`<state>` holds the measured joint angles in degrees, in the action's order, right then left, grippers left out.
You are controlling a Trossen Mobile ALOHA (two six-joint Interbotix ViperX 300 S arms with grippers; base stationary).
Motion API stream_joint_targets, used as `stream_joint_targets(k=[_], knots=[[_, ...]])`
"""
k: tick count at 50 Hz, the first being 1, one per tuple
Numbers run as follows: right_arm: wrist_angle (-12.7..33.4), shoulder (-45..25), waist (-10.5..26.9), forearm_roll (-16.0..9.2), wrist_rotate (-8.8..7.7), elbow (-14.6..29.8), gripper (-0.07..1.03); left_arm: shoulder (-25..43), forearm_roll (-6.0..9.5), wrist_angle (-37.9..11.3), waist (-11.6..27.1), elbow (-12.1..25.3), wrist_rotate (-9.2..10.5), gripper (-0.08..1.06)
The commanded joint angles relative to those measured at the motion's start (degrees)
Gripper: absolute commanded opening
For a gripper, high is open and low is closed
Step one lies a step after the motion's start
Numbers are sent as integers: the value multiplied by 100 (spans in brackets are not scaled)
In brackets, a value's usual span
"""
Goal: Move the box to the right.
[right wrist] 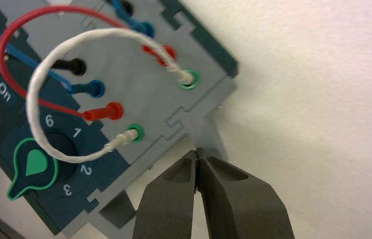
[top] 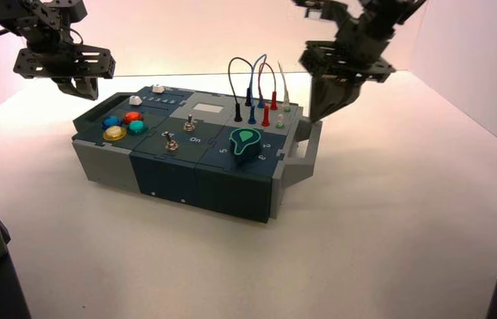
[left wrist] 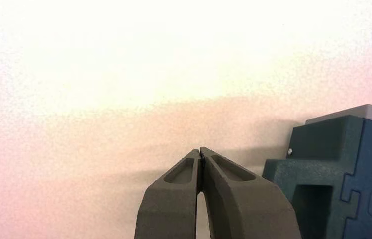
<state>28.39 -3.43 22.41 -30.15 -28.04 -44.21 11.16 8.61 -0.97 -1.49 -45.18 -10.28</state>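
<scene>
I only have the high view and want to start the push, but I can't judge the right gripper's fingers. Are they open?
Observer: No. The right wrist view shows the right gripper shut, tips together.
Operator: Where are the tips?
Observer: At the grey handle on the right end of the box, near a socket of the white wire. I can't confirm contact.
Operator: And the left one?
Observer: The left gripper is shut too, off the box's left end, not touching.
</scene>
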Motion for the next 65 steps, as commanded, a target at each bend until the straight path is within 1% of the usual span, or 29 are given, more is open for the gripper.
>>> stream_joint_targets(k=[1,22,30,37,40,43,44,46,51,57,60,61,65], knots=[[-53,167,-176,26,9,35,-2,-185,-9,26,-35,79,-26,-3],[-9,211,-167,35,9,35,-2,-176,-9,26,-35,79,-18,-3],[105,387,-123,-35,18,35,-2,-141,-9,26,-35,79,0,-3],[185,536,62,-114,18,26,-2,-9,18,70,-26,62,18,-3],[202,527,79,-123,18,26,-2,35,26,70,0,70,44,-3],[211,501,79,-114,18,26,-2,70,26,70,97,79,53,-3],[211,483,70,-123,18,26,-2,88,26,70,211,79,53,-3],[211,466,79,-123,18,26,-2,114,26,70,308,97,53,-3],[211,431,70,-123,18,35,-2,167,44,62,483,141,70,-3],[211,396,79,-114,18,26,-2,167,53,53,659,193,158,-3],[211,387,79,-105,9,26,-2,158,53,53,686,202,176,-3],[211,369,70,-97,9,9,-2,158,62,44,773,237,220,-3],[211,352,70,-97,18,9,-2,167,53,18,826,290,272,-3]])
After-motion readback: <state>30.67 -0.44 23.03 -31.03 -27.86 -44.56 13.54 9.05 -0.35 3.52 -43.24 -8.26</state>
